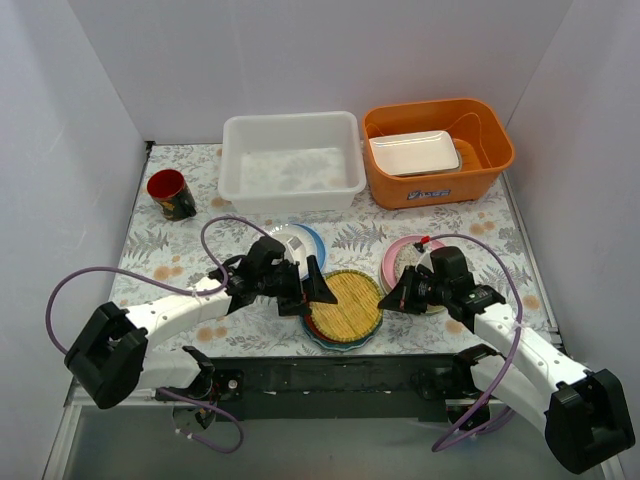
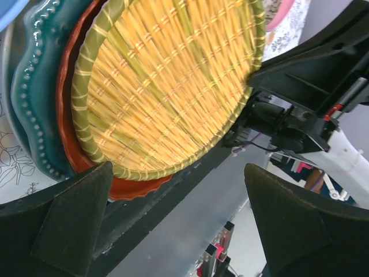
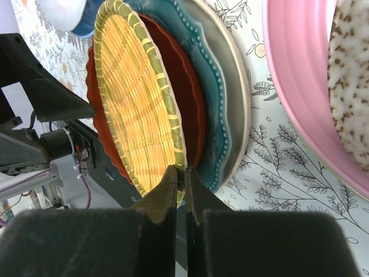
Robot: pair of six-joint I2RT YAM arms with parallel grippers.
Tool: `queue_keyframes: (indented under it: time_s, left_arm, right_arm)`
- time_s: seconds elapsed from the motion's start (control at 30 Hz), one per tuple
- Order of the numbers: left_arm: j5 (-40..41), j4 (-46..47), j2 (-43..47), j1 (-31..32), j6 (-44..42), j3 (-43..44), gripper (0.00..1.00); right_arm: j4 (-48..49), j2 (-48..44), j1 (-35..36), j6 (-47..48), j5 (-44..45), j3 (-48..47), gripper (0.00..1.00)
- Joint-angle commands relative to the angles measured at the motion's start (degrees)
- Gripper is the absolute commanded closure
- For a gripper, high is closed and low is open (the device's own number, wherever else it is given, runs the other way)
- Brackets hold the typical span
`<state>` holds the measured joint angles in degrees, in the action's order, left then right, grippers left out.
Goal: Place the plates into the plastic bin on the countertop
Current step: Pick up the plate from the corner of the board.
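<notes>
While both arms reach inward over the near half of the desk [image 1: 180, 250], eight plates lie on its fern-and-flower cloth in three stacks, all of them outside the plastic bin [image 1: 292, 198].

Rear row, left to right: one red cup [image 1: 170, 193]; one white translucent plastic bin; one orange tub [image 1: 440, 188] holding one white rectangular tray [image 1: 414, 152].

Stack 1, just in front of the bin (two plates): a white plate [image 1: 293, 240] on a light-blue plate [image 1: 318, 240].

Stack 2, at the near edge between the two claws (four plates): a yellow woven-look plate [image 1: 347, 303] on top, then a red plate [image 3: 193, 109], a teal scalloped plate [image 3: 222, 133] and a pale cream plate [image 3: 242, 104] at the bottom.

Stack 3, just right of stack 2 (two plates): a speckled grey oval plate [image 3: 349, 86] on a pink plate [image 3: 288, 86].

Left claw [image 2: 179, 173]: spread wide at the left side of stack 2, with the woven plate's rim lying ahead of the gap and neither finger touching it.

Right claw [image 3: 180, 173]: closed, its two fingers pressed together, tips meeting the woven plate's right rim. I cannot tell whether the rim is pinched between them.
</notes>
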<state>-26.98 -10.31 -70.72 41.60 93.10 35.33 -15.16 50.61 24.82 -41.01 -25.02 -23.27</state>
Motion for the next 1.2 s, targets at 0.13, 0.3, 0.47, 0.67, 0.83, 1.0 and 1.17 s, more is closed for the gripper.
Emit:
queue_keyframes:
  time_s: [0.13,0.3,0.47,0.67,0.83,1.0,1.17]
  left_arm:
    - [7.3,-2.6,-3.3,4.6,-0.2,2.7,0.02]
    - [10.8,-5.0,-7.3,7.3,-0.2,5.4,0.02]
    - [12.8,-5.7,-11.0,10.3,0.1,7.2,0.02]
    - [14.0,-6.0,-13.9,12.3,0.2,8.8,0.02]
    - [14.1,-6.0,-15.0,12.9,0.2,10.0,0.02]
    - [14.6,-6.3,-14.9,13.2,0.2,10.3,0.02]
    - [17.0,-8.3,-12.9,13.2,0.3,11.0,0.02]
  right_arm:
    - [2.9,-0.1,0.1,0.2,0.3,2.0,0.85]
    - [3.8,0.3,0.1,0.1,-0.2,2.8,0.68]
    - [4.8,0.5,0.1,-0.2,-0.6,3.8,0.58]
    - [9.2,0.5,0.1,-2.4,-1.5,5.8,0.59]
    - [9.6,0.1,0.1,-3.2,-0.6,5.6,0.64]
    - [8.5,-0.7,0.1,-3.2,0.6,5.0,0.84]
    - [5.0,-2.3,0.1,-2.4,3.1,3.1,0.99]
